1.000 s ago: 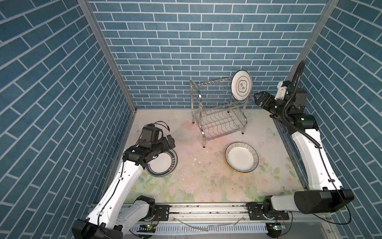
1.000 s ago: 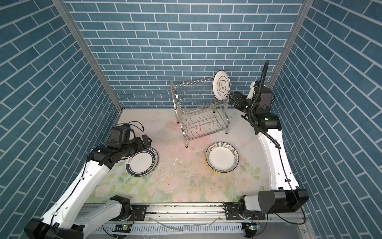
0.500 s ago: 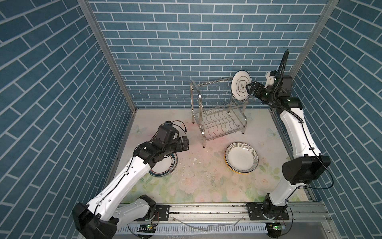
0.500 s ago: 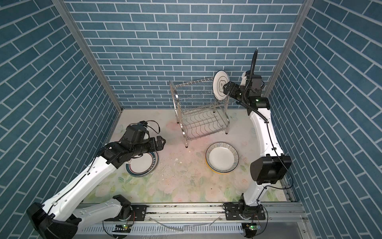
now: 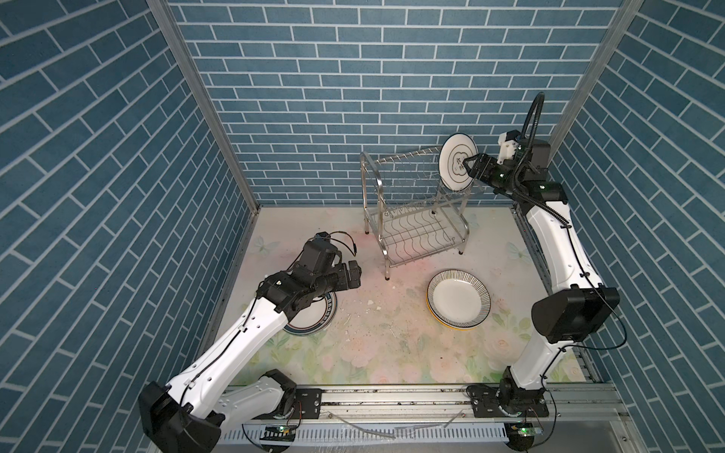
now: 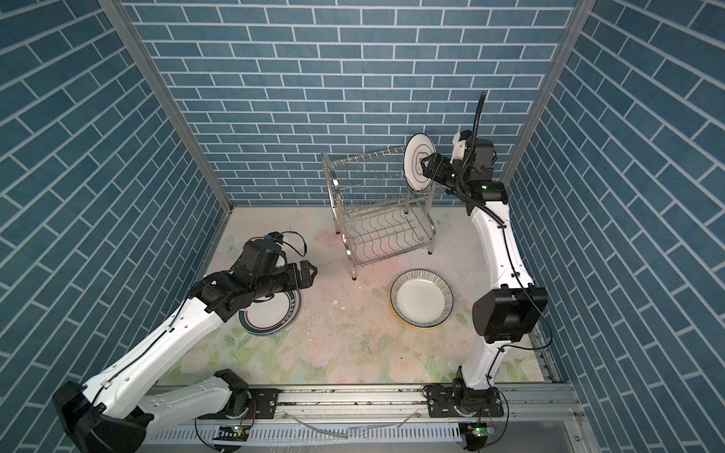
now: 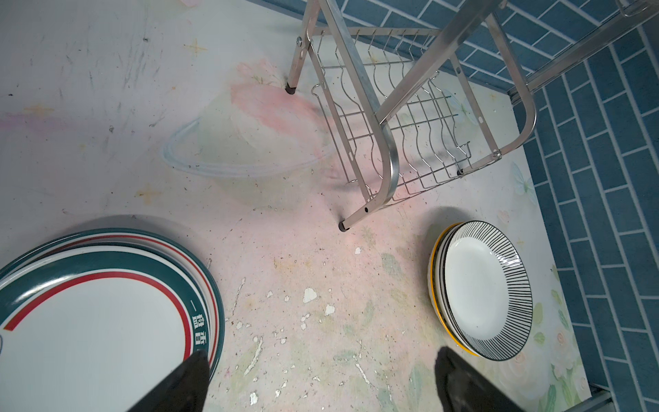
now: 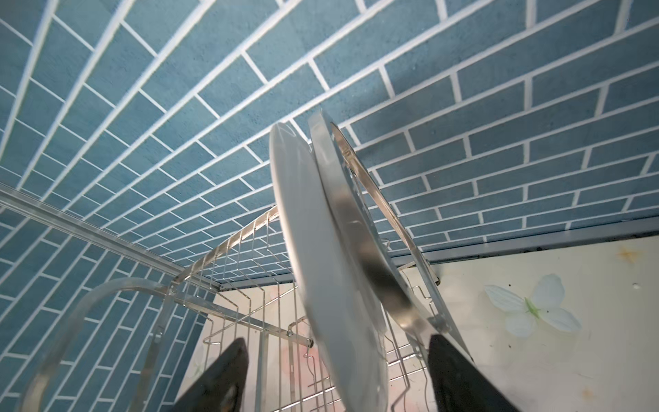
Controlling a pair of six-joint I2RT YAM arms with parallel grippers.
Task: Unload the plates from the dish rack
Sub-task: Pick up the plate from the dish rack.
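One white plate [image 5: 457,161] with black rings stands on edge at the right end of the dish rack's [image 5: 412,219] upper tier. In the right wrist view this plate [image 8: 321,267] leans by the rack's arched side tube [image 8: 356,214]. My right gripper [image 5: 469,166] [image 8: 337,342] straddles the plate's edge, open, with a gap on both sides. My left gripper [image 5: 355,274] [image 7: 321,356] hangs open and empty over the mat, left of the rack. A green-banded plate stack [image 5: 317,317] [image 7: 89,321] lies under the left arm. A black-striped plate stack [image 5: 459,304] [image 7: 481,289] lies in front of the rack.
The rack's lower wavy-wire shelf [image 6: 380,235] holds nothing. Blue brick walls close in the back and both sides, and the rack stands near the back wall. White flecks and scuffs dot the floral mat [image 5: 392,353]. A metal rail [image 5: 392,396] runs along the front edge.
The right arm swung in from beside the wall to the racked plate, and its jaws have narrowed around the plate's edge. The left arm hovered over the green-banded stack and moved toward the rack.
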